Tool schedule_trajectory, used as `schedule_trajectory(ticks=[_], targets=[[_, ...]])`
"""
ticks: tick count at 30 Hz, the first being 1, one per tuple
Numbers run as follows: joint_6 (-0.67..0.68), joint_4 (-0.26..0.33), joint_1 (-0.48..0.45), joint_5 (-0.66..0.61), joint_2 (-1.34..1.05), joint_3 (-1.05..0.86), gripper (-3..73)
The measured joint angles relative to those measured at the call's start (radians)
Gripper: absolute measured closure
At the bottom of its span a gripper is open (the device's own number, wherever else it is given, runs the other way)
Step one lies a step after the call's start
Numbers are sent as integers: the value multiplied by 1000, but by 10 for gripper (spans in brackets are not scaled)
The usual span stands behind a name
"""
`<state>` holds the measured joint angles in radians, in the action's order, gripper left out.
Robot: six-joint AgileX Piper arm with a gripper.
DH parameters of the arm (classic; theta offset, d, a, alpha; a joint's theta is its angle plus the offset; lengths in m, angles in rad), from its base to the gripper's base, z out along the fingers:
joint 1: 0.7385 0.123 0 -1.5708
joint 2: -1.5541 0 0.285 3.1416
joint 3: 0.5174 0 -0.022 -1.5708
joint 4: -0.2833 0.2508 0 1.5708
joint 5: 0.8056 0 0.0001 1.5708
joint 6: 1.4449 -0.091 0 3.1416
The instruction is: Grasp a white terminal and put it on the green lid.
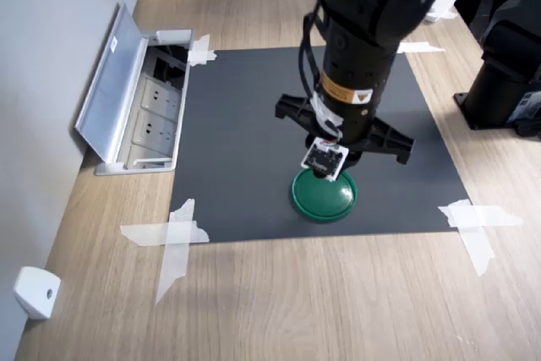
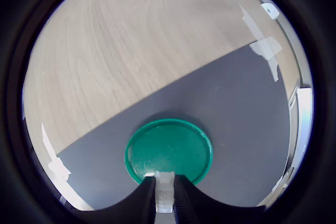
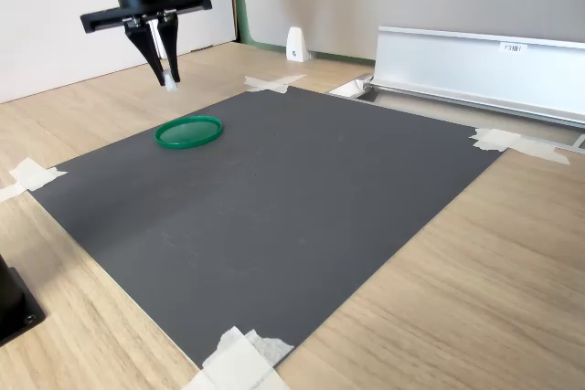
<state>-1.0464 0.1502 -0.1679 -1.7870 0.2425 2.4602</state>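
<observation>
- Right now the gripper (image 3: 168, 79) hangs in the air above the green lid (image 3: 188, 131), its two fingers closed on the white terminal (image 3: 169, 83), which shows as a small pale block pinched at the very tips in the second exterior view.
- In the wrist view the white terminal (image 2: 165, 193) sits between the dark fingers (image 2: 144, 198), with the green lid (image 2: 169, 152) just ahead of the tips and not squarely beneath them.
- The green lid lies flat on the dark mat (image 3: 302, 207), near the edge of it that faces the bare wooden table (image 3: 475, 289); nothing rests on the lid yet.
- The first risk, as I judge it, is release from height: the terminal is small and light, the lid is glossy, and a drop could make it bounce or skid over the raised rim onto the mat.
- A second risk is offset: if the fingers part while the tips are over the rim and not the middle, the terminal may land on the edge and tip off.
- A third is the grip itself, which holds only at the tips, so a jolt on the way down could twist the piece or let it slip early.
- Coming down too far could press on the lid and shift it.
</observation>
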Motion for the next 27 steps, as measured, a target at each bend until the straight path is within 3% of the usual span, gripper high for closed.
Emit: schedule_trajectory(ticks=[9,13,27], targets=[[52,19,-36,113,0,-56,608],[73,46,-36,121,13,-56,608],[84,47,-36,118,46,-66,599]])
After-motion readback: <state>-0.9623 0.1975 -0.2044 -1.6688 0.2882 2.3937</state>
